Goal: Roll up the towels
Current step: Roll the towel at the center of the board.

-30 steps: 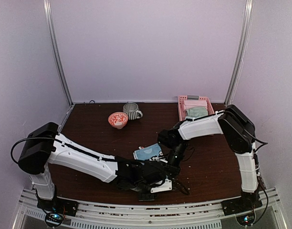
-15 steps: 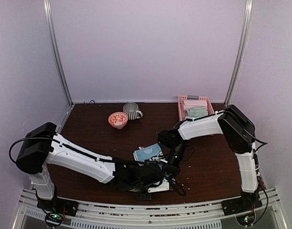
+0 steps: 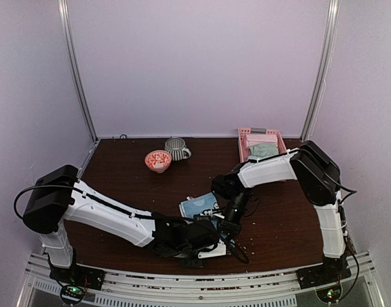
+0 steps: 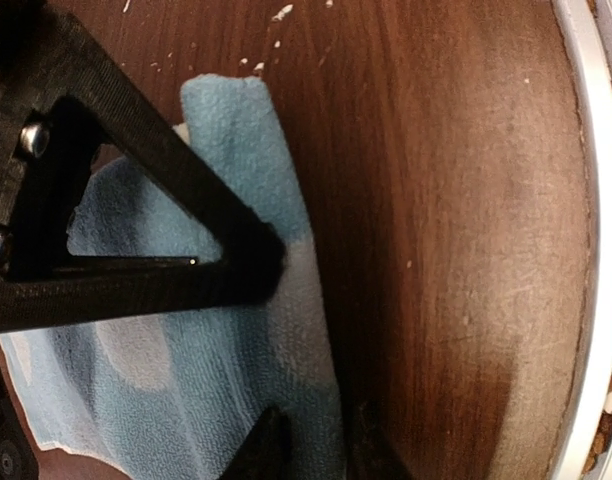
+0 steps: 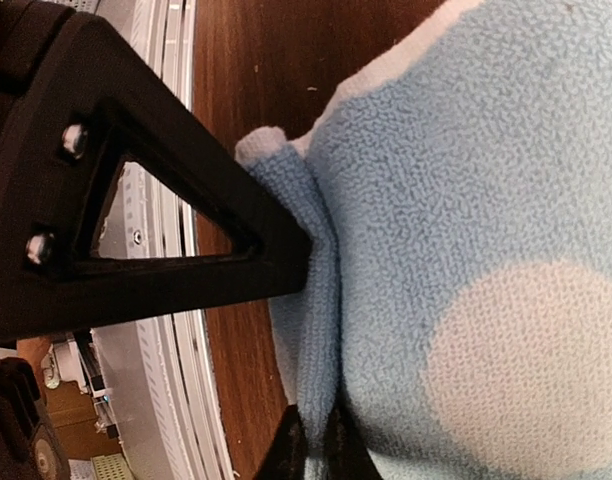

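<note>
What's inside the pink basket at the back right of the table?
A grey-green towel lies in the pink basket, with a pink towel behind it. The right arm covers the basket's near end, and anything beneath the towels is hidden.

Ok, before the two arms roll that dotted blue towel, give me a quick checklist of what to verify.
1. Right jaws pinching the towel at its near edge: ok.
2. Left jaws holding the same edge: cannot tell; the folded edge lies between them.
3. Roll begun: ok, a narrow fold runs along that edge.
4. Bowl and mug apart from the towel: ok.
5. Every towel rolled: not ok; other towels lie in the basket.
</note>
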Tool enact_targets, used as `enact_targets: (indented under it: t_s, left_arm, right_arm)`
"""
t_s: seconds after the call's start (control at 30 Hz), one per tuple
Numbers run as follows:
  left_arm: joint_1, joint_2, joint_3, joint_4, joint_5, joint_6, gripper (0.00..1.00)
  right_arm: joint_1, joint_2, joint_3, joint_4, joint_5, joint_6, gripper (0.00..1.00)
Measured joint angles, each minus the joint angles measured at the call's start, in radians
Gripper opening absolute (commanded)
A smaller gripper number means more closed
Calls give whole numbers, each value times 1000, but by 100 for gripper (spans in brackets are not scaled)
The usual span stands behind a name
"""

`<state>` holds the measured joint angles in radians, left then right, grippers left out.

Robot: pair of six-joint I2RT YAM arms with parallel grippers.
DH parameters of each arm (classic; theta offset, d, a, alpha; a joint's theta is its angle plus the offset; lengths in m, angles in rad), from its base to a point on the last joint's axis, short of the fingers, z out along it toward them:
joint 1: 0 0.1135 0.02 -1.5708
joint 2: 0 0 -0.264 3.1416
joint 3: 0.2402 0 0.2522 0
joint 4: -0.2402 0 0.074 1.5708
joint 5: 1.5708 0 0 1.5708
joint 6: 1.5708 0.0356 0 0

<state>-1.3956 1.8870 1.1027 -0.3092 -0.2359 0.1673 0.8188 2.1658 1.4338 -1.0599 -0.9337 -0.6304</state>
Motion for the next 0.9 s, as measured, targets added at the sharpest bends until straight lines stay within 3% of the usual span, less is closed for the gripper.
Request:
enact_targets:
  t_s: [0.17, 0.33, 0.47, 0.63, 0.9]
  left_arm:
    - [0, 11, 2, 14, -34, -7, 7]
    - [10, 2, -9, 30, 1, -21, 1]
    - [63, -34, -50, 69, 118, -45, 0]
    - [151, -57, -86, 113, 336, -96, 0]
    - [298, -28, -128, 214, 699, -201, 0]
  right_arm:
    - [-25, 1, 32, -87, -30, -58, 26]
    - [-129, -67, 69, -206, -58, -154, 26]
    - [-231, -197, 68, -236, -53, -175, 24]
    - [-294, -469, -87, -89, -10, -126, 22]
    - [-224, -835, -435, 214, 143, -71, 23]
